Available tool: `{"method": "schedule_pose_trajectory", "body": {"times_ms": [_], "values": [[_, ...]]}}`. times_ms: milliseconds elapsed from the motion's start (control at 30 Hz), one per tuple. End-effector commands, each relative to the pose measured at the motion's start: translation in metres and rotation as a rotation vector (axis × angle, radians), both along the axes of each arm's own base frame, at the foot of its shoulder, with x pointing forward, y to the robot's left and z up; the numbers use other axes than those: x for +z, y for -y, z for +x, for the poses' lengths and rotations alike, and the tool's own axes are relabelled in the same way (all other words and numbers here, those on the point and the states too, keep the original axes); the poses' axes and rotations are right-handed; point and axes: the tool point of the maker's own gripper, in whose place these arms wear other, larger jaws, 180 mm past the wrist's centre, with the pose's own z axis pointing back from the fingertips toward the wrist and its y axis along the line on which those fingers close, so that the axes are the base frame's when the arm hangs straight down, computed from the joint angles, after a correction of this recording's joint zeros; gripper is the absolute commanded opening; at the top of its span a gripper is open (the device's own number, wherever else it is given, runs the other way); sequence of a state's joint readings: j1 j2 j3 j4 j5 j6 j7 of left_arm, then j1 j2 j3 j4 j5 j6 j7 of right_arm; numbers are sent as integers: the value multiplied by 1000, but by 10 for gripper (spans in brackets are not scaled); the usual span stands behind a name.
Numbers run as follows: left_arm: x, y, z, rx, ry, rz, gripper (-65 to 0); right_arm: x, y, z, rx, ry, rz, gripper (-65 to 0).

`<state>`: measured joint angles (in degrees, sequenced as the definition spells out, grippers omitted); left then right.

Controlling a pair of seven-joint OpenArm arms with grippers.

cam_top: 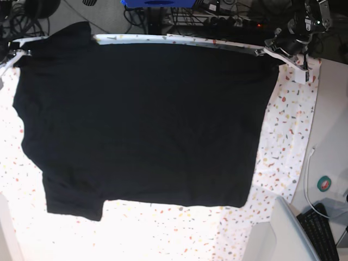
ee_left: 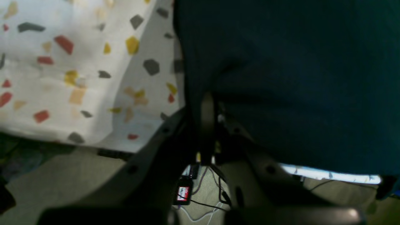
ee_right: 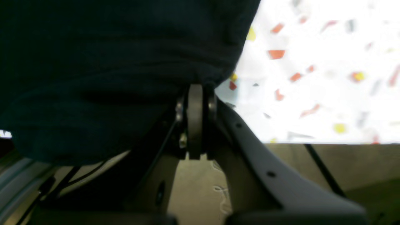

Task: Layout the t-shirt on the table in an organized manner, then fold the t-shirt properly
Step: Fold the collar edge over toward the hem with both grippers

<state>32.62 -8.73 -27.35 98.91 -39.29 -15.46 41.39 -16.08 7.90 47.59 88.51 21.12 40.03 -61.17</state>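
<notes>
We see the black t-shirt (cam_top: 144, 125) spread flat across the speckled table (cam_top: 283, 147), its far edge at the table's rim. Our left gripper (ee_left: 207, 103) pinches the shirt's hem at one far corner, and our right gripper (ee_right: 196, 90) is clamped on the other.

Dark grey moulded fingers (ee_left: 147, 156) with small round screw holes are seen on the left gripper (ee_left: 207, 106), tipped by a rounded grey pad. The same dark grey build, with silver screw heads at the tips, is noted on the right gripper (ee_right: 195, 93). Thin black cables are routed alongside.
</notes>
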Motion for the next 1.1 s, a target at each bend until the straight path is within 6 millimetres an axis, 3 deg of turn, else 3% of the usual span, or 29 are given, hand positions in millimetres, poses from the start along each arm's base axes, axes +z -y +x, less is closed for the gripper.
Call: {"method": "schedule_pose_trajectory", "body": {"times_ms": [0, 100, 300, 400, 567, 733, 1067], "values": [[13, -3, 9, -1, 52, 11, -650, 12, 7, 9, 20, 29, -37, -650], [18, 0, 23, -5, 84, 4, -650, 27, 6, 33, 41, 89, -63, -650], [26, -1, 63, 31, 67, -22, -650, 38, 2, 83, 54, 108, -117, -650], [29, -4, 83, 54, 95, -34, -650, 37, -3, 107, 79, 107, -123, -650], [16, -9, 102, 88, 82, -71, -650, 28, -9, 147, 92, 104, -100, -650], [10, -13, 113, 115, 78, -94, -650, 15, -12, 166, 85, 95, -70, -650], [1, -11, 147, 142, 76, -153, -650, 0, -6, 187, 50, 117, 5, -650]]}}
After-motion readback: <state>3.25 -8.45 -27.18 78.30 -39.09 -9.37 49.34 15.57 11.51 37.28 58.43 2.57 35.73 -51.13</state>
